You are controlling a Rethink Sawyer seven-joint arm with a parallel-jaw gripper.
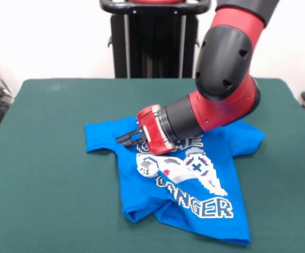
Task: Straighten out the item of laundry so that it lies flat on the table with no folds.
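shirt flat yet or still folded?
Still folded. The blue T-shirt is mostly spread on the table, but its lower left hem corner is turned under and bunched.

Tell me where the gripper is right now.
In the front view the gripper sits just left of the picture's centre, low over the blue T-shirt near its collar, pointing toward the sleeve on the picture's left, above the pixel controller print.

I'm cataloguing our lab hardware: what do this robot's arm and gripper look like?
The thick red and black arm has rounded black joint housings with small dark round holes, joined by glossy red segments. Its wrist narrows to a black cylinder ending in a red ring-shaped flange with small pale fittings. The small black gripper projects from that flange as short dark fingers. No loose cables show on the arm or gripper.
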